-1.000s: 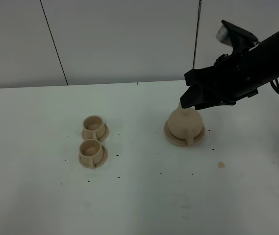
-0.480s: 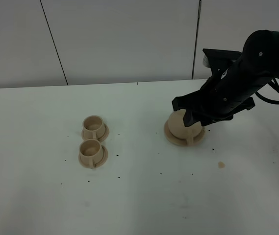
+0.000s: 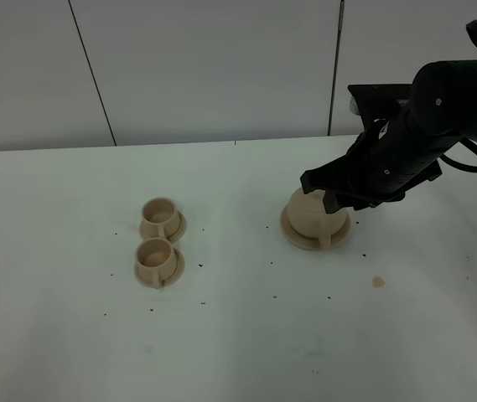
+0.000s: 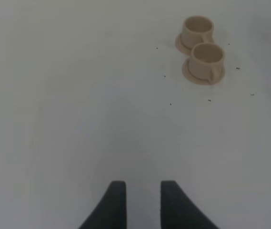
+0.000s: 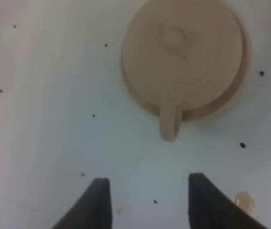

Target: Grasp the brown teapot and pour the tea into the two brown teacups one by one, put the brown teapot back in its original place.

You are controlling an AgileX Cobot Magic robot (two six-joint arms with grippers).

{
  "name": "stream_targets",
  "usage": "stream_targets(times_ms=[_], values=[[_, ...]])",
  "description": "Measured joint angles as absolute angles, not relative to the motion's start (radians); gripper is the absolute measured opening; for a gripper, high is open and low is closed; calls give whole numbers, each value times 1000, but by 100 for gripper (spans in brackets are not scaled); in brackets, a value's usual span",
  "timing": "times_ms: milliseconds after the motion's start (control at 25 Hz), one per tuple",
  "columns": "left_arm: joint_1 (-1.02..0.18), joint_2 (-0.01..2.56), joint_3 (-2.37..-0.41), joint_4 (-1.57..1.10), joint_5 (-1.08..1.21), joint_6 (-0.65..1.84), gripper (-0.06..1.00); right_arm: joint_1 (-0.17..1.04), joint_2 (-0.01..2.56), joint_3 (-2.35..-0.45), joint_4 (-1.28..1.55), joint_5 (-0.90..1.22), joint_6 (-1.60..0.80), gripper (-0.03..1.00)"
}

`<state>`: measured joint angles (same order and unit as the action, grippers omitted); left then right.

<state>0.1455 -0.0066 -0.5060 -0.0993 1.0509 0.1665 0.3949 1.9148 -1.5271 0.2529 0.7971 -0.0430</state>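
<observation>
The brown teapot point(image 3: 312, 216) stands on its flat tan saucer point(image 3: 293, 235), right of centre on the white table. My right gripper point(image 3: 330, 194) hangs just above its near side and hides part of the pot. In the right wrist view the teapot point(image 5: 183, 52) shows from above, its handle point(image 5: 169, 124) pointing toward the right gripper point(image 5: 148, 180), which is open and empty. The two brown teacups point(image 3: 161, 218) point(image 3: 156, 258) sit on small saucers to the left, one behind the other. The left wrist view shows both teacups point(image 4: 198, 29) point(image 4: 207, 57) far ahead of my left gripper point(image 4: 143, 191), open and empty.
A small tan spot point(image 3: 378, 281) lies on the table in front of the teapot, also seen as a tan spot point(image 5: 244, 200) beside the right fingertip point(image 5: 195, 181). Dark specks are scattered around the teapot and cups. A grey panelled wall point(image 3: 221, 67) rises behind the table.
The right arm has swung down and turned over the teapot, then shifted slightly right. Teapot and cups have not moved.
</observation>
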Motion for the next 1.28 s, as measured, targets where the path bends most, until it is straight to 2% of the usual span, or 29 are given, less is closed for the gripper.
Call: stream_targets(times_ms=[1280], values=[[145, -7, -506, -99, 1051, 166, 25, 467, 2000, -1557, 187, 788, 64, 34]])
